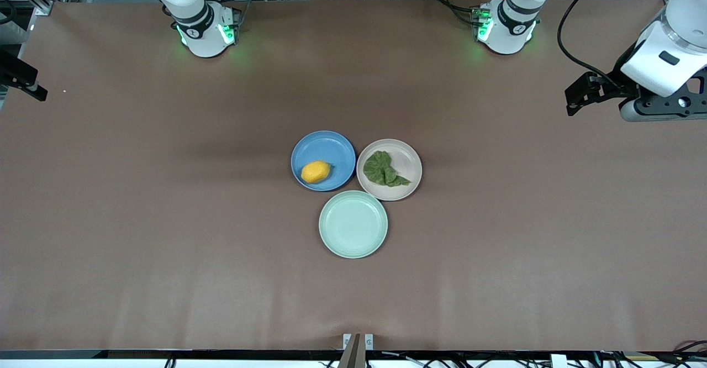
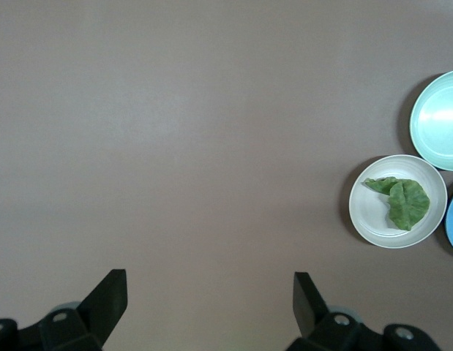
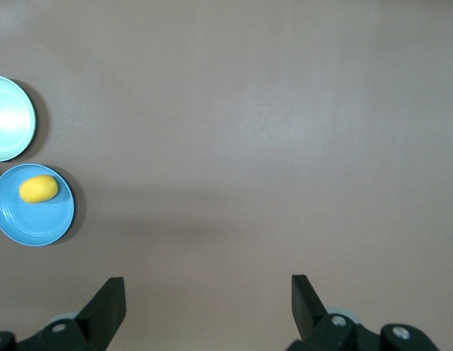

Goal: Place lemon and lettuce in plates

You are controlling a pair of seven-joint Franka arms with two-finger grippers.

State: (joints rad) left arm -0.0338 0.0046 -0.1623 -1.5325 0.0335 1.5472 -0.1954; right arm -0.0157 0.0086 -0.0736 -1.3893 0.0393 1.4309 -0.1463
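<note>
The lemon (image 1: pixel 316 172), a small oval yellow-orange fruit with a dimpled skin, lies in the blue plate (image 1: pixel 323 148) near the middle of the front view, toward that plate's lower rim. The lettuce (image 1: pixel 385 169), one dark green crinkled leaf with a pointed tip, lies in the beige-pink plate (image 1: pixel 407 158) just beside it, toward the left arm's end of the table. A pale mint-green plate (image 1: pixel 353 224) sits below both in the frame, nearer the front camera, close against their rims. All three rest on the brown table (image 1: pixel 165 219). The left gripper (image 1: pixel 577 98) shows at the right edge of the front view, its arm cut off by the frame; there only one dark finger can be made out. The left wrist view settles it: the left gripper (image 2: pixel 210 289) has its jaws spread wide over bare table, with the lettuce (image 2: pixel 402 201) in the beige-pink plate (image 2: pixel 372 219) at that picture's right, the mint plate (image 2: pixel 438 117) cut by the edge and only a sliver of the blue one. The right gripper (image 1: pixel 25 80) is barely in the front view, a dark piece at the left edge. The right wrist view shows the right gripper (image 3: pixel 208 289) likewise spread apart and holding nothing, with the lemon (image 3: pixel 39 189) in the blue plate (image 3: pixel 36 223) at that picture's left edge; the lettuce is out of that frame.
</note>
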